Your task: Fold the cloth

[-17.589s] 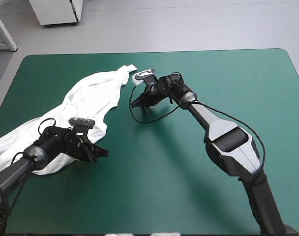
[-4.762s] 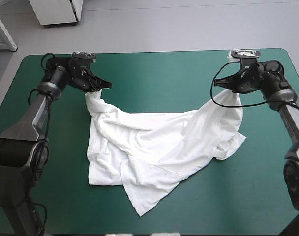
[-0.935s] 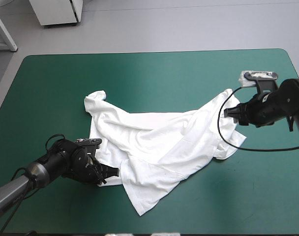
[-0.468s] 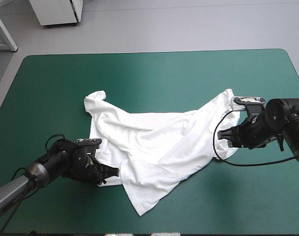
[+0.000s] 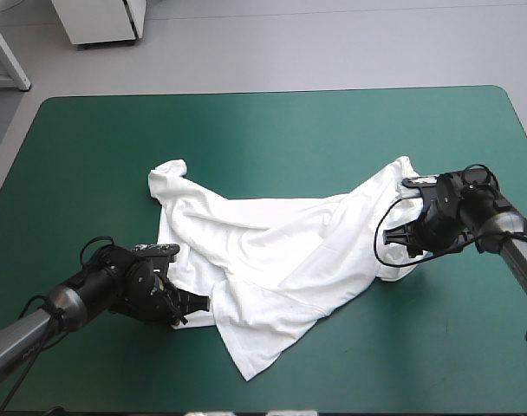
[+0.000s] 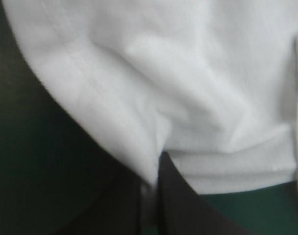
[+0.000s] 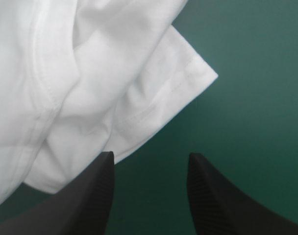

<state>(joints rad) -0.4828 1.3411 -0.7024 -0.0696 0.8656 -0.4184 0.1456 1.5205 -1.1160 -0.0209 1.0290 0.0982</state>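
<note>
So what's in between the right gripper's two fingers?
Just bare teal-green cover, as the right wrist view shows. The right gripper is open, and the T-shirt lies just ahead of it, its edge beside one finger.

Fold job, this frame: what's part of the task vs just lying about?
Job:
- T-shirt, spread loosely and rumpled
- left gripper, shut on the shirt's edge
- right gripper, open at a hemmed corner

Just there:
- teal-green cover, only the surface under the shirt

Grey floor; white cabinet beyond the teal-green table.
</note>
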